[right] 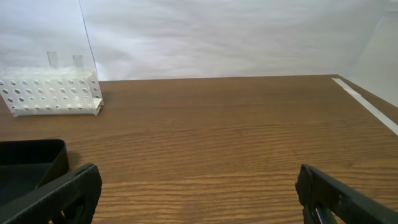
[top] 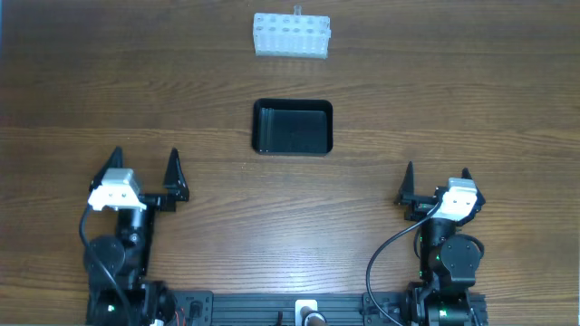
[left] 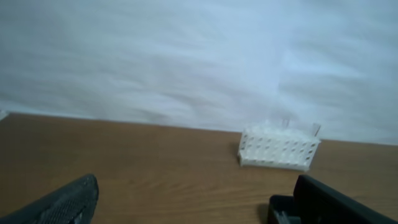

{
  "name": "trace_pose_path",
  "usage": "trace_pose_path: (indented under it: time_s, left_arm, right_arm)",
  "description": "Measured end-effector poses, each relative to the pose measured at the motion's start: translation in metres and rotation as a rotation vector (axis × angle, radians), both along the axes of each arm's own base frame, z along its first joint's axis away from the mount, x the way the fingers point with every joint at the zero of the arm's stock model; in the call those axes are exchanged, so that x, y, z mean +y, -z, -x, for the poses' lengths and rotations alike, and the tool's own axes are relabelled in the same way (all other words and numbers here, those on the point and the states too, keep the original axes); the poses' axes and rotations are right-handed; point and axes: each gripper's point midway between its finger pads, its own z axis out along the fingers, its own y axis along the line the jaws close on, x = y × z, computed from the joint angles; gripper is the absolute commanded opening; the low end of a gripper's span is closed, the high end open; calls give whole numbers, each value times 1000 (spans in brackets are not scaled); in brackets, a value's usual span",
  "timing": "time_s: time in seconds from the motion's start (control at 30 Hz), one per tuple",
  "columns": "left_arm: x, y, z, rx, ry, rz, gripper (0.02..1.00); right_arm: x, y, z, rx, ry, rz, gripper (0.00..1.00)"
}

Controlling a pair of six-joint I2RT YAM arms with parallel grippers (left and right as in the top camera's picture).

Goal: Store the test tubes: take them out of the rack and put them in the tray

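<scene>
Top view puts the rack (top: 291,36) at the far edge of the counter (top: 471,91), with the black tray (top: 292,127) on the near side of it, apart from it and roughly in line. My left fingers (top: 173,174) are spread wide with nothing between them, well back from the tray on the left side. My right fingers (top: 407,190) are spread just as wide and also empty, well back on the right. From the right wrist camera I can make out two clear test tubes (right: 53,59) standing upright in the rack, well beyond the fingers, and a corner of the tray lies nearer. The left wrist camera shows the rack far ahead too. The counter is dark wood grain, and a plain white wall (left: 186,56) rises behind it.
</scene>
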Motion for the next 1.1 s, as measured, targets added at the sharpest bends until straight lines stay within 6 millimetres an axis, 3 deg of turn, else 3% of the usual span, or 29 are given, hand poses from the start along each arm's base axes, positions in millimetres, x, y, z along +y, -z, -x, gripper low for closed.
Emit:
trace_pose_path:
  time_s: [0.2,0.5,1.1]
  left_arm:
    - [-3,9,7,-53,21,-1,998]
    - [-6,61,5,136,36,-3,998]
    - [-6,62,5,138,38,-3,1000]
  right_arm:
    - [0,0,0,0,1,0,991]
    - [0,0,0,0,1,0,991]
    - [0,0,0,0,1,0,991]
